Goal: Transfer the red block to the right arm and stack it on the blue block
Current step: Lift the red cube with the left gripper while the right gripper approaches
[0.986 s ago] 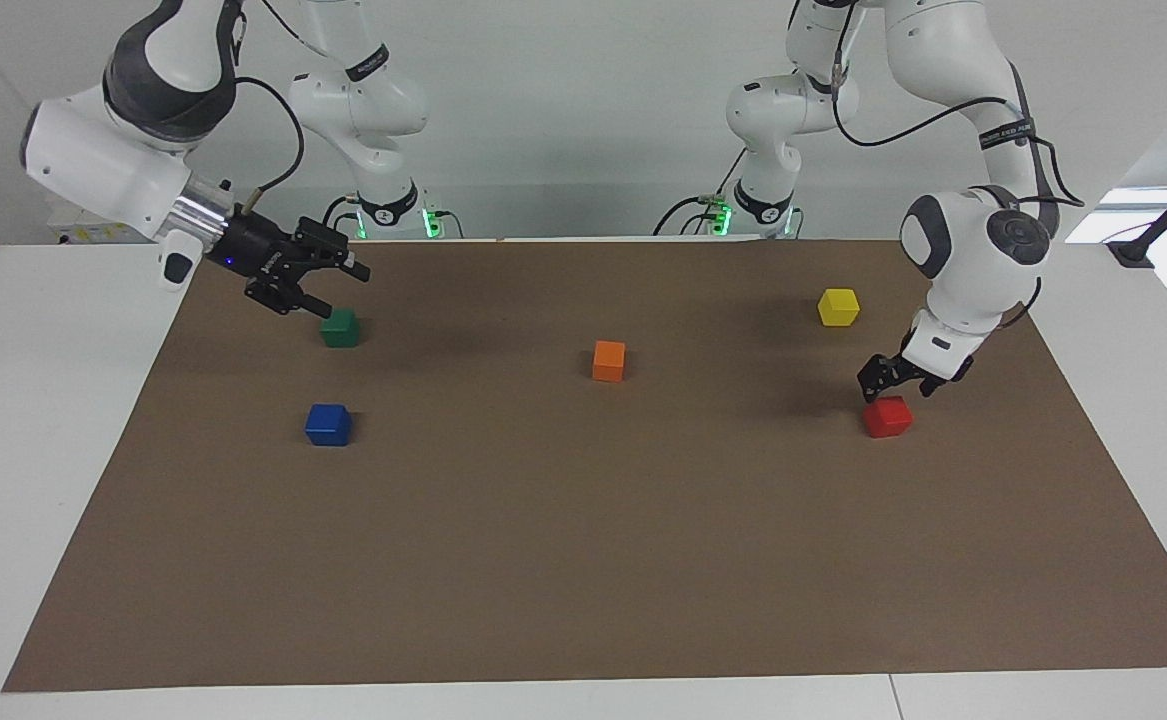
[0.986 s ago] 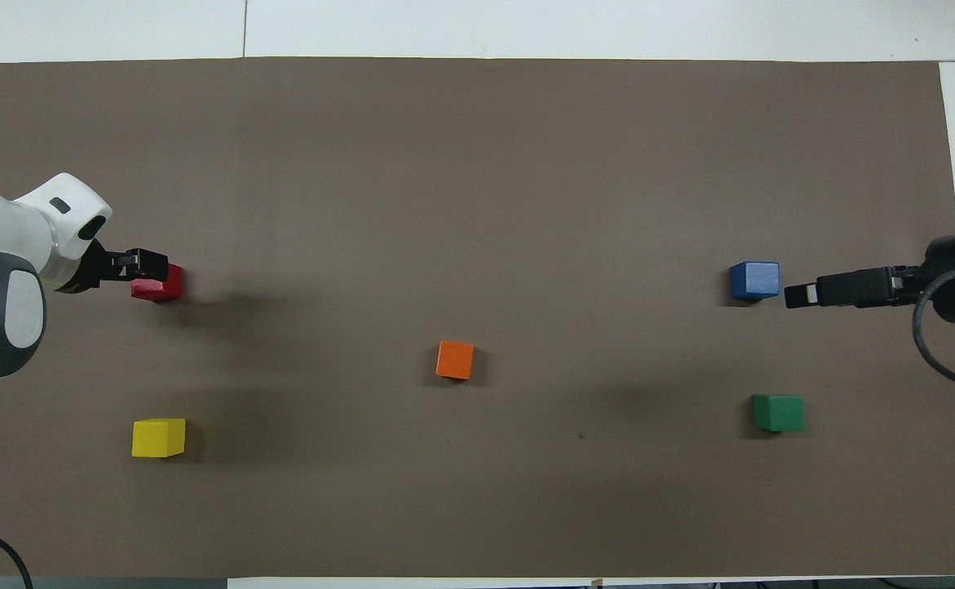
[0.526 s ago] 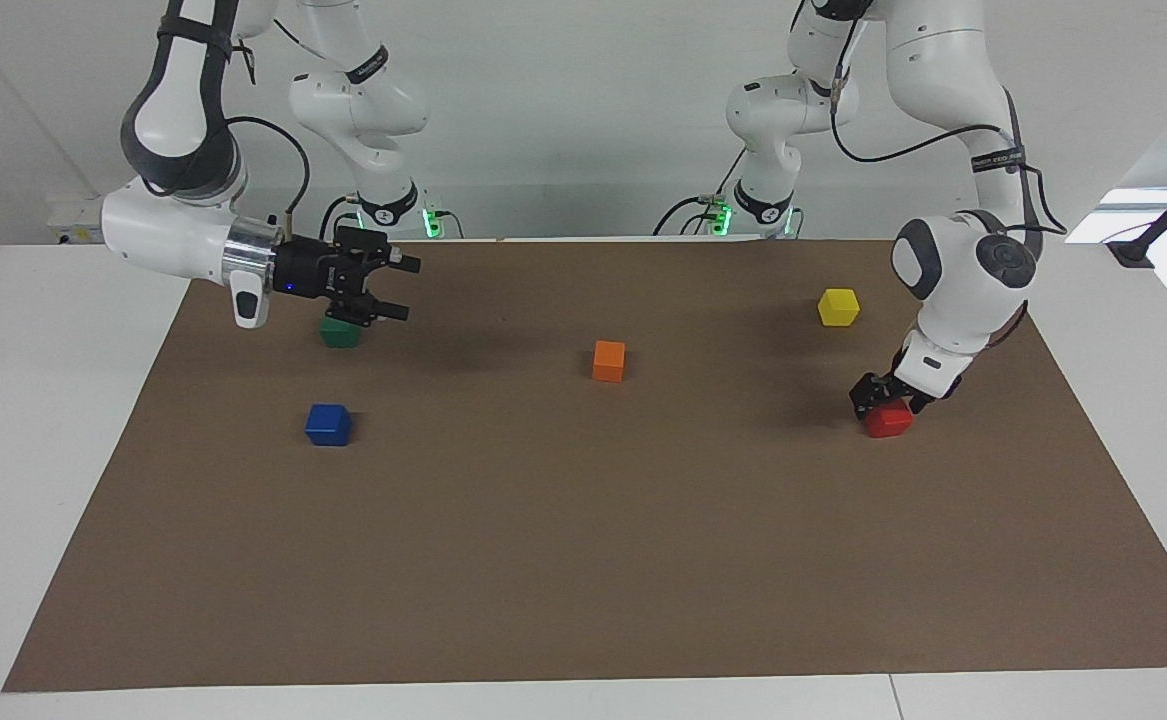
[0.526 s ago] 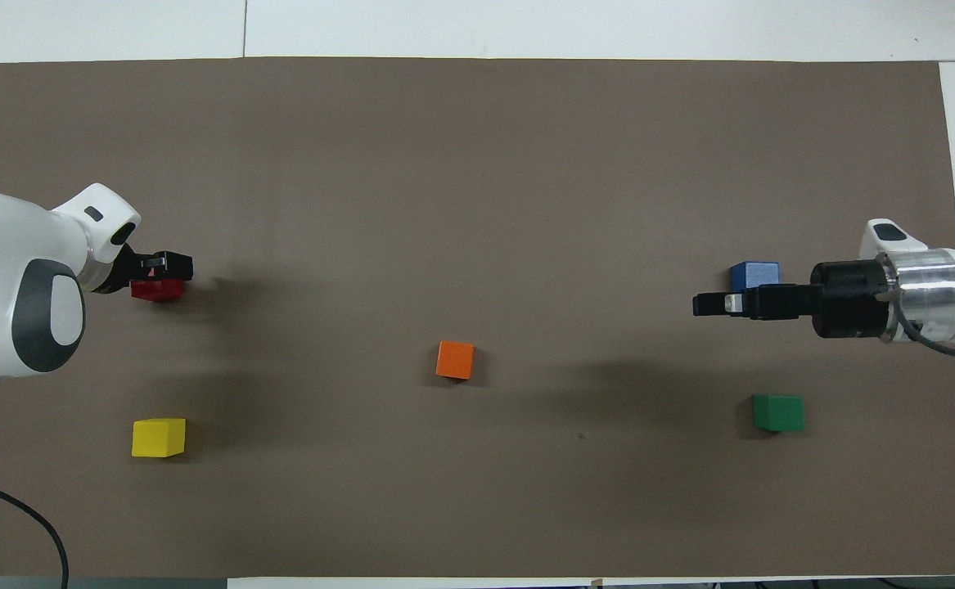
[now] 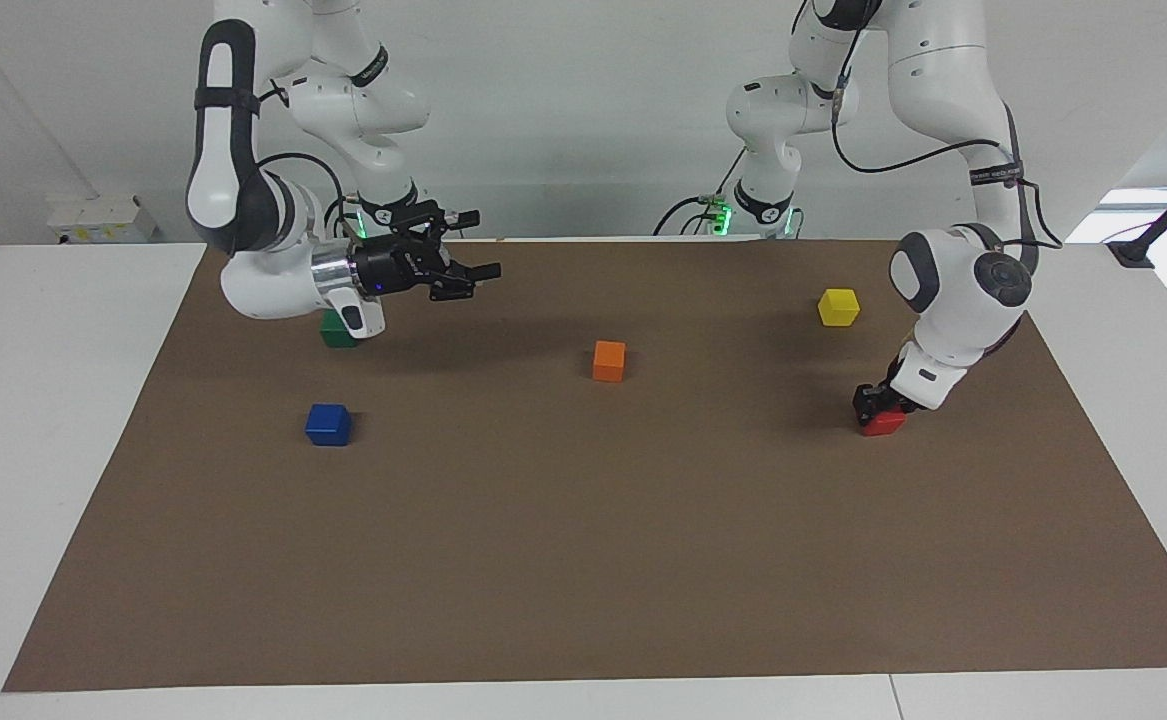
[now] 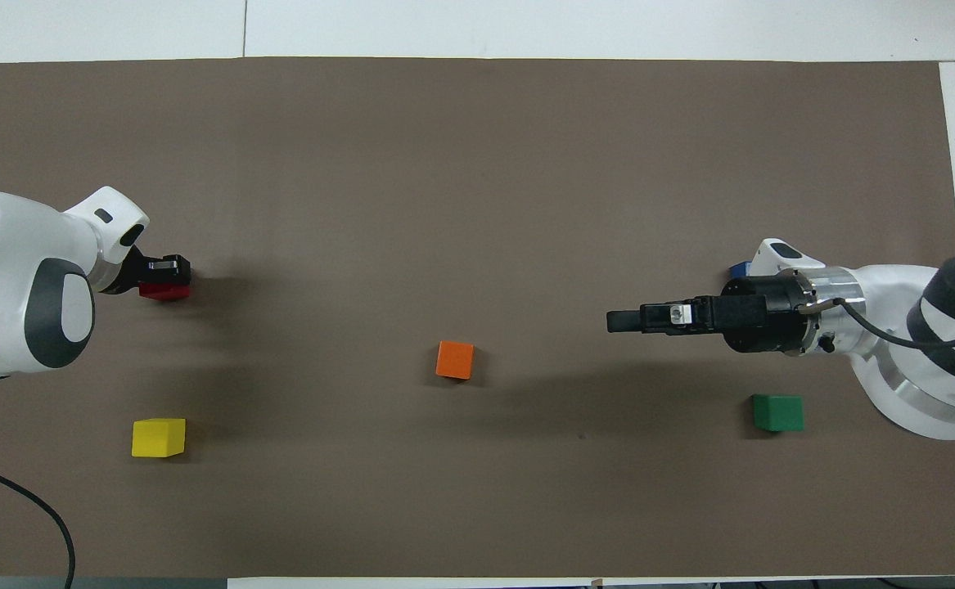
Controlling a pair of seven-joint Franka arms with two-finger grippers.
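The red block (image 5: 886, 425) (image 6: 165, 292) rests on the brown mat toward the left arm's end of the table. My left gripper (image 5: 875, 405) (image 6: 163, 272) is down over it, shut on it, and covers its top. Toward the right arm's end sits the blue block (image 5: 328, 424); in the overhead view only a sliver of the blue block (image 6: 740, 268) shows past the right wrist. My right gripper (image 5: 479, 244) (image 6: 620, 321) hangs open and level above the mat, pointing at the table's middle, holding nothing.
An orange cube (image 5: 609, 360) (image 6: 455, 360) sits mid-mat. A yellow cube (image 5: 838, 306) (image 6: 158, 437) lies nearer the robots than the red block. A green cube (image 5: 333, 331) (image 6: 777, 412), partly covered by the right forearm, lies nearer the robots than the blue block.
The left gripper came down over the red block and shut on it. The right gripper rose and swung from near the blue block toward the table's middle.
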